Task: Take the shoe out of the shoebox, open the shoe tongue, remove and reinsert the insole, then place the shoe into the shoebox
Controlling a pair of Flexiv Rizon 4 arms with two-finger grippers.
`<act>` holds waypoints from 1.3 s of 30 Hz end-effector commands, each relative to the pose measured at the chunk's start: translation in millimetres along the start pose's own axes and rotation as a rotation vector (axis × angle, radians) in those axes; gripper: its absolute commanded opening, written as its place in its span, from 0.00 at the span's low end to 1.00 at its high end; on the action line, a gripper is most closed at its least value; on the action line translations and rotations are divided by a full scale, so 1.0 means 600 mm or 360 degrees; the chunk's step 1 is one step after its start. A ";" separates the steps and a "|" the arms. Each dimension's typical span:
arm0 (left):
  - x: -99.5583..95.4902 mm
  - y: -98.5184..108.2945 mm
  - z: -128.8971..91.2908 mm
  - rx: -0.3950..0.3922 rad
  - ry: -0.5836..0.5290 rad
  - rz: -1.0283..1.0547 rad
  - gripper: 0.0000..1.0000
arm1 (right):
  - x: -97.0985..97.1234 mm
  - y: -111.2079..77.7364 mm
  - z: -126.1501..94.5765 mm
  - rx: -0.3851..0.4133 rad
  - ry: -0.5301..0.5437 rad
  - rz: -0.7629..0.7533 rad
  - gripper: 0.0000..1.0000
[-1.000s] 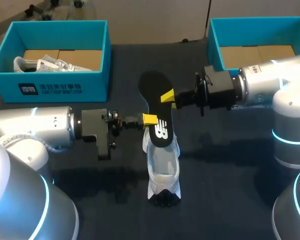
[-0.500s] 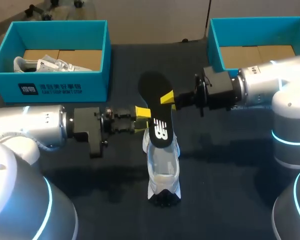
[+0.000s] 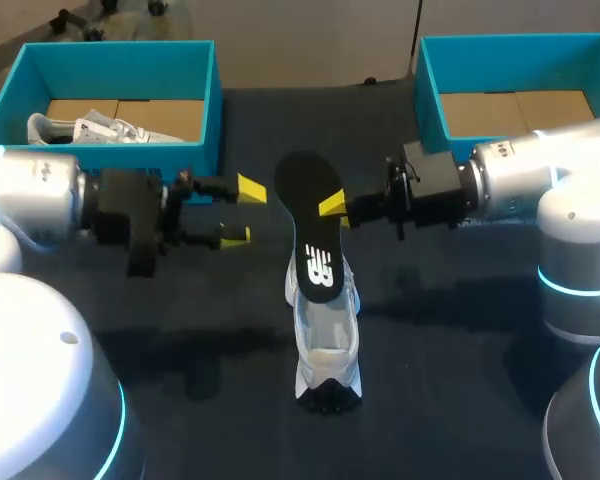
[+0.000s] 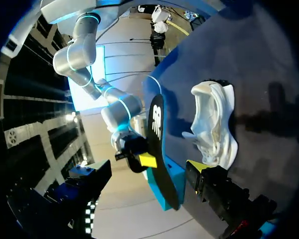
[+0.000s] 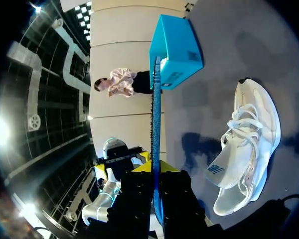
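One black insole [image 3: 315, 230] pinched in the right gripper [image 3: 335, 208], its lower end over the white sneaker [image 3: 325, 340] lying on the dark table [image 3: 460, 330], left gripper [image 3: 242, 212] spread wide, apart from the insole, beside the teal shoebox [image 3: 110, 175].

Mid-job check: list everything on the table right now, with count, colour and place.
teal cardboard shoebox on the left: 1, teal, far left of the table.
teal cardboard shoebox on the right: 1, teal, far right; only its brown floor shows inside.
white sneaker in the box: 1, white, inside the left shoebox.
white laced sneaker: 1, white, middle of the table, near side.
flat black insole: 1, black, held up above that sneaker.
table: 1, black.
left gripper: 1, yellow-tipped, open, beside the insole, touching nothing.
right gripper: 1, yellow-tipped, shut on the insole.
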State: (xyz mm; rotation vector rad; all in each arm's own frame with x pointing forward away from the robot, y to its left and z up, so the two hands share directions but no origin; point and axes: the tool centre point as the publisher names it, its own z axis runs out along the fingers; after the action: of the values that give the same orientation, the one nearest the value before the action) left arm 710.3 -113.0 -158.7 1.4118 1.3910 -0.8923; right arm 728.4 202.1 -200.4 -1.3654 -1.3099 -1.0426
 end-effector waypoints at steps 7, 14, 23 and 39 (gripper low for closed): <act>-0.030 0.039 -0.036 0.0164 0.0483 -0.0099 1.00 | -0.001 -0.002 0.004 -0.0007 -0.0001 -0.0001 0.00; -0.049 0.068 -0.030 0.0332 0.0707 -0.0202 1.00 | -0.001 -0.002 0.004 -0.0007 -0.0001 -0.0001 0.00; -0.059 0.079 -0.025 0.0365 0.0792 -0.0152 1.00 | -0.001 -0.002 0.004 -0.0007 -0.0001 -0.0001 0.00; -0.062 0.099 -0.005 0.0514 0.0888 -0.0204 1.00 | -0.001 -0.002 0.004 -0.0007 -0.0001 -0.0001 0.00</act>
State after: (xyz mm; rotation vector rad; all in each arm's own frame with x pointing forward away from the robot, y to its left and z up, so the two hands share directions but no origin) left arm 748.8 -105.9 -118.8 1.8574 1.7821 -0.8527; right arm 727.8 202.8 -200.5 -1.3665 -1.3093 -1.0445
